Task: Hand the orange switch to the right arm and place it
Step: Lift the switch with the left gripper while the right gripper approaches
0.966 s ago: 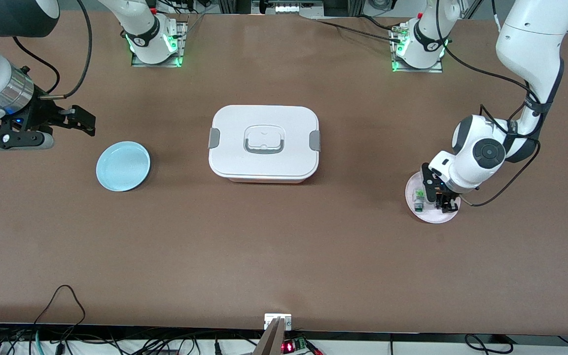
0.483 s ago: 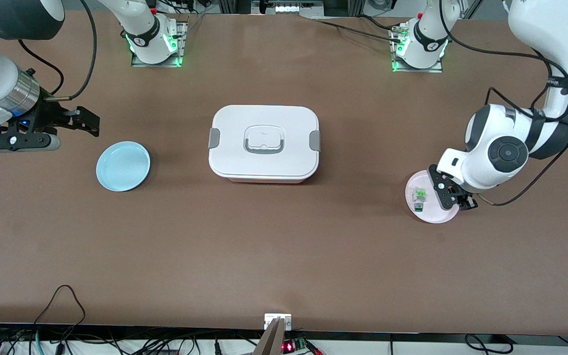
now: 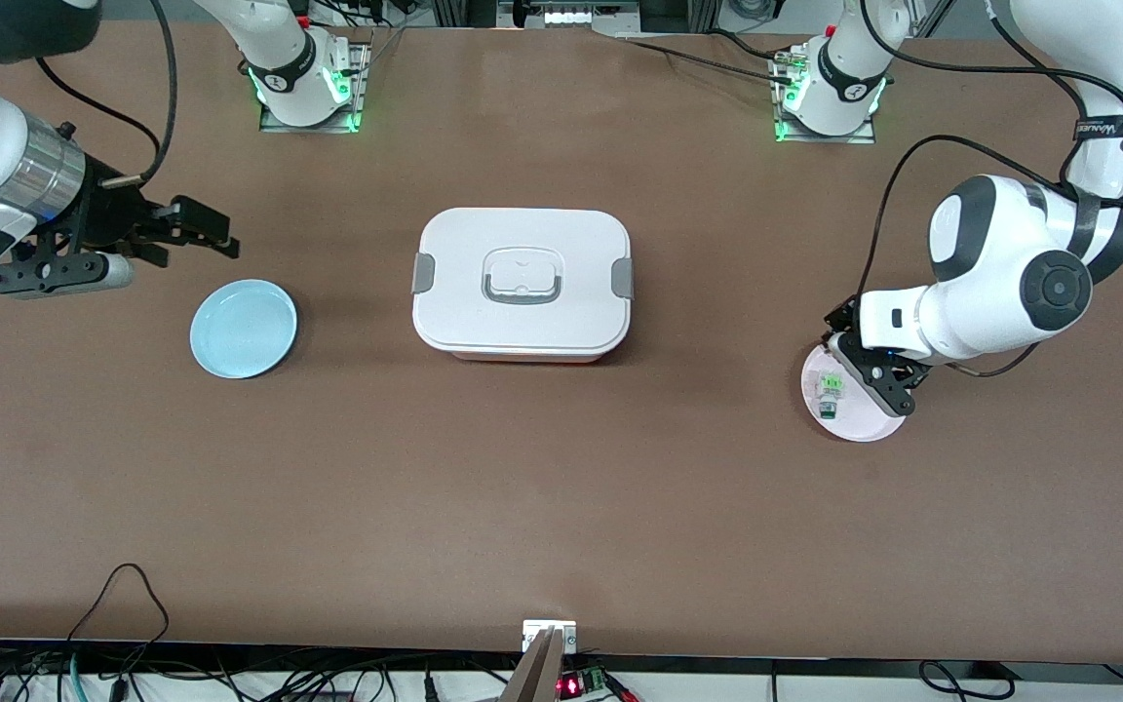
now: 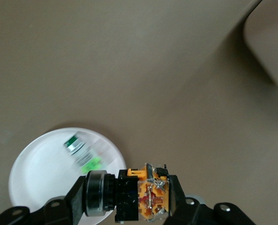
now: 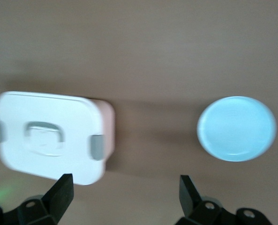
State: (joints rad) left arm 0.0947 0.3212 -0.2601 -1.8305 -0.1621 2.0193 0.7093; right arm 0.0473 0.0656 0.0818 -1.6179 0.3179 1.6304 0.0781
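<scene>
My left gripper [image 3: 878,375] is shut on the orange switch [image 4: 148,199], a black part with orange body pieces, held sideways between the fingers well above the pale pink plate [image 3: 859,426]. The gripper hides the switch in the front view. A white-and-green part [image 3: 829,386] lies on that plate and also shows in the left wrist view [image 4: 82,152]. My right gripper [image 3: 211,229] is open and empty, up over the table beside the light blue plate [image 3: 243,328]. Its fingers [image 5: 61,192] stand wide apart.
A white lidded box [image 3: 522,283] with grey latches sits at the table's middle, between the two plates. It shows in the right wrist view [image 5: 49,133] beside the blue plate [image 5: 236,128]. Cables lie along the table edge nearest the front camera.
My left gripper has risen off the pink plate with the switch and its wrist has turned. My right gripper has moved slightly toward the table's middle.
</scene>
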